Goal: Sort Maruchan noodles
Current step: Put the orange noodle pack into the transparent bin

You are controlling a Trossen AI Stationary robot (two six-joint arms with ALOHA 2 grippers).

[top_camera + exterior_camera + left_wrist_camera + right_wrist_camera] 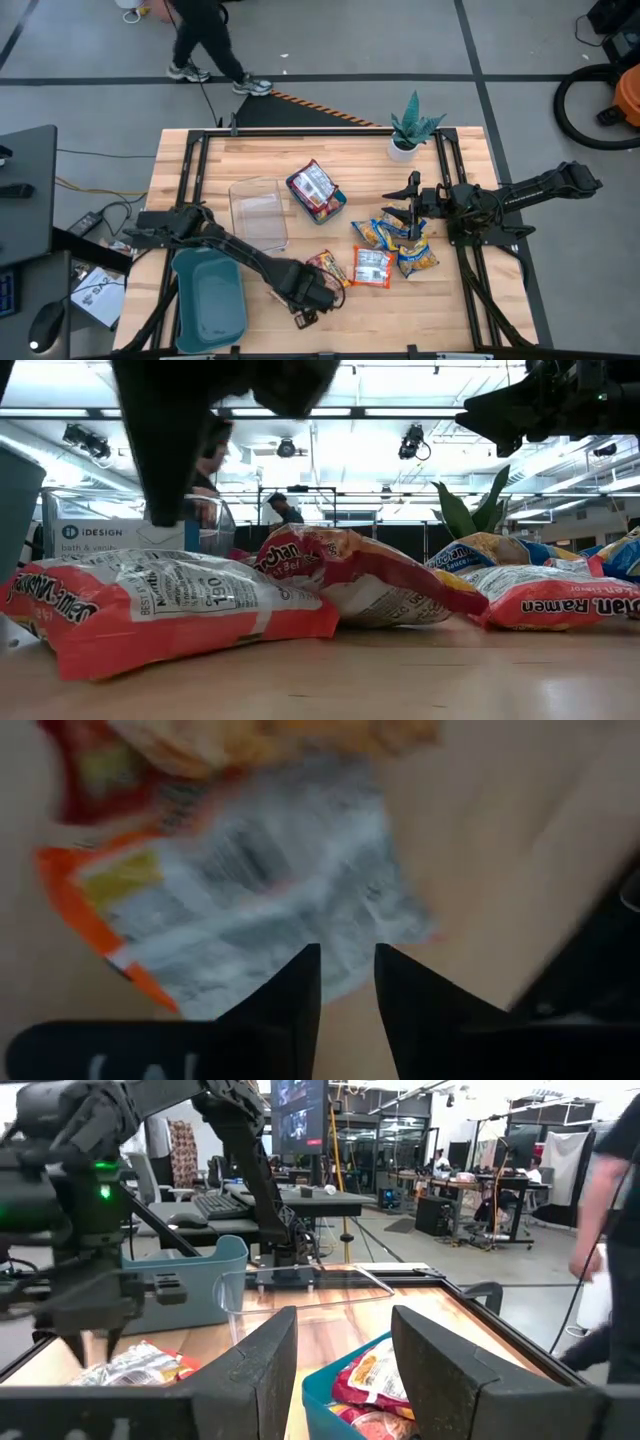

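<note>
Noodle packets lie flat on the wooden table. An orange-and-white packet [326, 267] [250, 880] lies right under my left gripper [320, 290] [347, 955], whose fingers are a little apart over the packet's edge; I cannot tell whether they touch it. Another orange packet [372, 266] lies to its right. Yellow-and-blue packets [385, 232] cluster below my right gripper [405, 212] [345, 1360], which is open and empty above them. Red-and-white packets [314, 186] [372, 1380] lie in a small teal tray [340, 203].
A large teal tray [210, 295] sits at the near left. A clear plastic container [258, 212] stands mid-table beside the small tray. A potted plant [410, 130] is at the far edge. A person walks on the floor beyond the table [205, 45].
</note>
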